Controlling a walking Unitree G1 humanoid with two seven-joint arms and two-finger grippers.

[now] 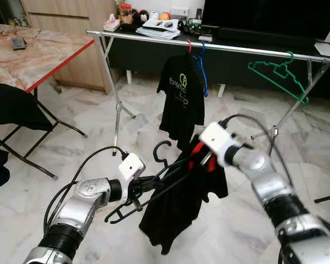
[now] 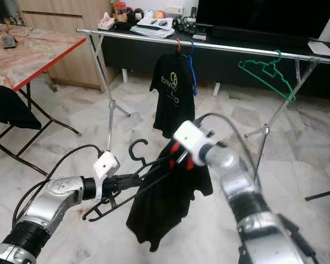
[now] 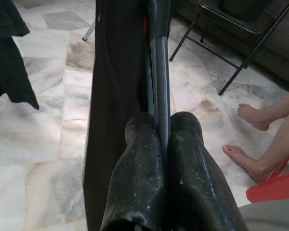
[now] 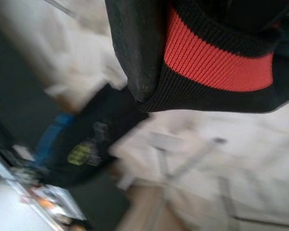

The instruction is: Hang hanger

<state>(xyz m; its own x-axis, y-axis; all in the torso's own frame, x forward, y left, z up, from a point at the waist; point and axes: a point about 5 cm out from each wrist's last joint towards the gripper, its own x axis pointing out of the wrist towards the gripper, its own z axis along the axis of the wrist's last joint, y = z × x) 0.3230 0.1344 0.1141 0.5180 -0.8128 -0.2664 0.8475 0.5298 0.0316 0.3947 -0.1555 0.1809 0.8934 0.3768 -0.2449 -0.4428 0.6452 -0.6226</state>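
A marble floor (image 1: pixel 82 118) fills the room, with a long metal clothes rail (image 1: pixel 236 49) on folding legs running across the far side. In front of a dark cabinet, the rail carries a black printed T-shirt (image 1: pixel 181 96) on a red hanger, a blue hanger (image 1: pixel 203 74) beside it, and well apart to the right an empty green hanger (image 1: pixel 278 77). A folding table (image 1: pixel 38 52) with a marbled top and red edge stands at the left.

Nearer the camera, two silver arms hold a black shirt with a red collar band (image 1: pixel 184 192) between them, with a black hanger (image 1: pixel 154 176), whose hook points upward, only partly inside it. This hanger sits low, well short of the rail and in front of the hanging T-shirt.

The left end effector (image 1: pixel 146 184) is clamped shut on the hanger's thin bar; the wrist view shows its two fingers (image 3: pixel 144 178) pressed together around it. The right end effector (image 1: pixel 203 159) is at the shirt's collar, one finger (image 4: pixel 135 53) against the red band; whether it is closed cannot be told. A person's bare feet (image 3: pixel 253 139) show on the floor beside a red chair (image 3: pixel 274 185).

The job looks to be at the stage of putting the hanger into the shirt. The next move likely calls for working the shirt's collar further over the hanger.
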